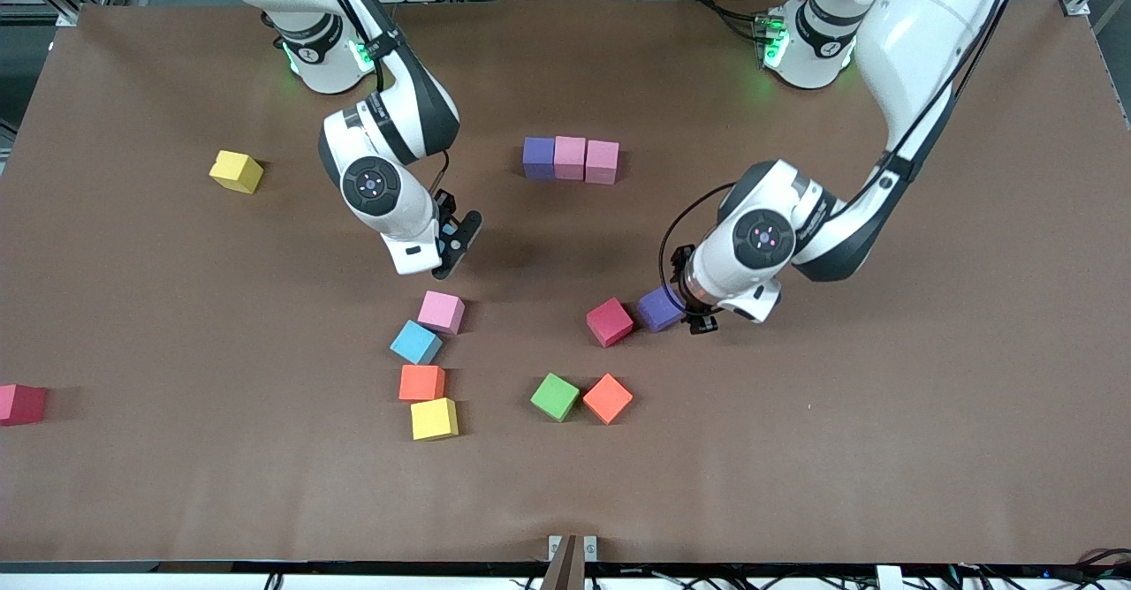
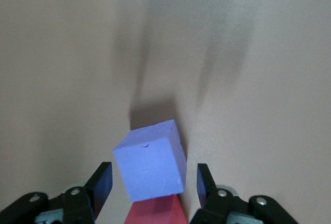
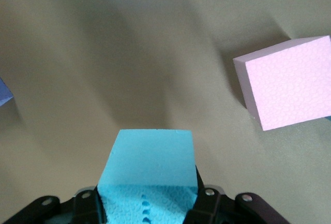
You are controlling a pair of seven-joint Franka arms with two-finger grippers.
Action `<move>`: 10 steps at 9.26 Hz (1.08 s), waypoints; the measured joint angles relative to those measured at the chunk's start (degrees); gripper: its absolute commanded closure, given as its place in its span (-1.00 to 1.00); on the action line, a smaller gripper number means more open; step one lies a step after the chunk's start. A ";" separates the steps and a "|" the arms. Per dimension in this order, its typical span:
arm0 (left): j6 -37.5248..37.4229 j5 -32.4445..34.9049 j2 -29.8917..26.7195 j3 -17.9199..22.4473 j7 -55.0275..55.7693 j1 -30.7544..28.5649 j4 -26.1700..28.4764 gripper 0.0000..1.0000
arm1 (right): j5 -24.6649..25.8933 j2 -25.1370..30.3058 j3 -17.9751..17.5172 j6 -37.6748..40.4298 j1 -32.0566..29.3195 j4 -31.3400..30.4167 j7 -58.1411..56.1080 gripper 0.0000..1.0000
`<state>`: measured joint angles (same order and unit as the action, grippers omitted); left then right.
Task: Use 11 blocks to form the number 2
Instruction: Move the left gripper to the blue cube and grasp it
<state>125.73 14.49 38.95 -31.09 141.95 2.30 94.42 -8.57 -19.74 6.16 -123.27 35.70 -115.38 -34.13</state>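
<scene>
Front view: set high across the brown matte table (image 1: 177, 484), facing both arm bases along the top edge; takes in the whole tabletop from well back.
Left wrist view: mounted on the left arm's wrist, aimed down past the left gripper (image 2: 154, 185); very close on a purple foam cube (image 2: 151, 164) between the open fingers.
Right wrist view: mounted on the right arm's wrist, aimed down past the right gripper (image 3: 147, 200); very close on a light blue foam cube (image 3: 150, 169) clamped there.
Shared, front and left wrist: same purple foam cube (image 1: 659, 308), plus the red foam cube (image 1: 610, 321) (image 2: 155, 211) beside it.
Shared, front and right wrist: pink foam cube (image 1: 441, 312) (image 3: 287, 84).
</scene>
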 measured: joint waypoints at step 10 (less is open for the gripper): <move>0.04 4.16 2.53 4.47 -5.61 6.94 -2.05 -0.49 | 0.00 0.01 0.11 0.06 -0.05 0.72 -0.01 1.00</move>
<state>125.77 18.65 41.48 -26.62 136.34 9.24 92.37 -8.56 -19.73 6.27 -123.20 35.65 -114.66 -34.13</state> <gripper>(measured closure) 0.256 0.423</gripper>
